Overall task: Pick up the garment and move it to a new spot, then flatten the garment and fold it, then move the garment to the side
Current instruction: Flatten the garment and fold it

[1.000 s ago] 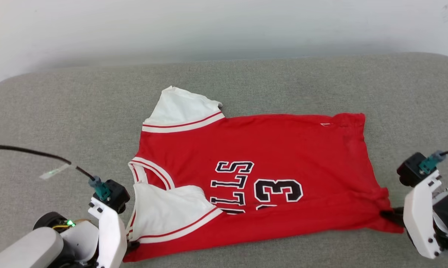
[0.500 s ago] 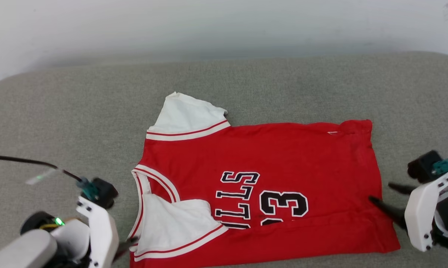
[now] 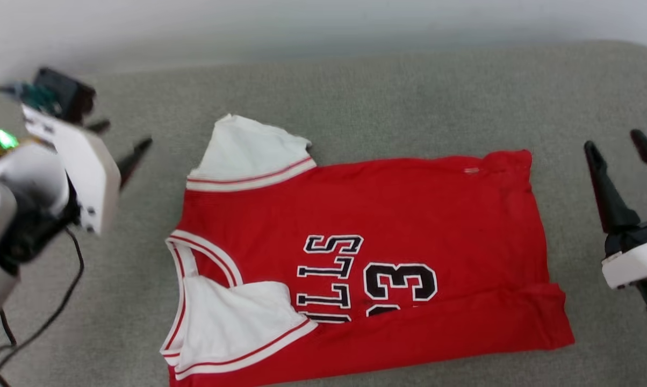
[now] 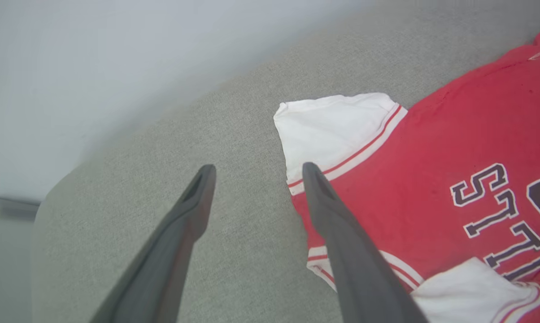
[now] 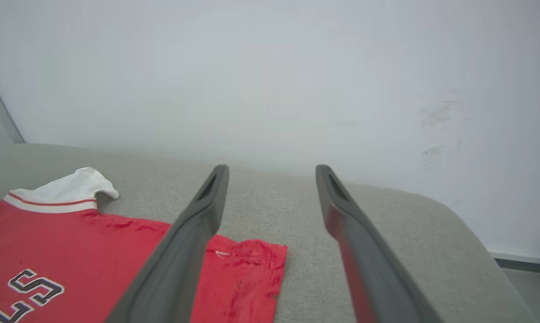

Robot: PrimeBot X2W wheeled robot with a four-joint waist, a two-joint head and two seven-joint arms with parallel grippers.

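The garment (image 3: 388, 215) lies flat on the grey cushion, a red jersey with white sleeves and black lettering. Its near long edge is folded up over the lower part of the letters, and the near sleeve lies on the front. My left gripper (image 3: 122, 142) hangs open beyond the far sleeve, to its left, holding nothing. In the left wrist view its fingertips (image 4: 257, 168) spread over bare cushion beside the white sleeve of the garment (image 4: 454, 148). My right gripper (image 3: 613, 141) stands open, clear of the hem on the right. The right wrist view has this gripper (image 5: 272, 169) beside the garment (image 5: 72, 233).
The grey cushion (image 3: 409, 102) has bare fabric on all sides of the jersey. A white wall (image 3: 302, 21) rises behind it. A black cable (image 3: 60, 301) trails from my left arm at the lower left. The cushion's rounded right end (image 5: 454, 224) drops off.
Both grippers were shut on the jersey's near corners; they opened, let go and drew away, the left up to the far left, the right up and outward. The folded edge stays down.
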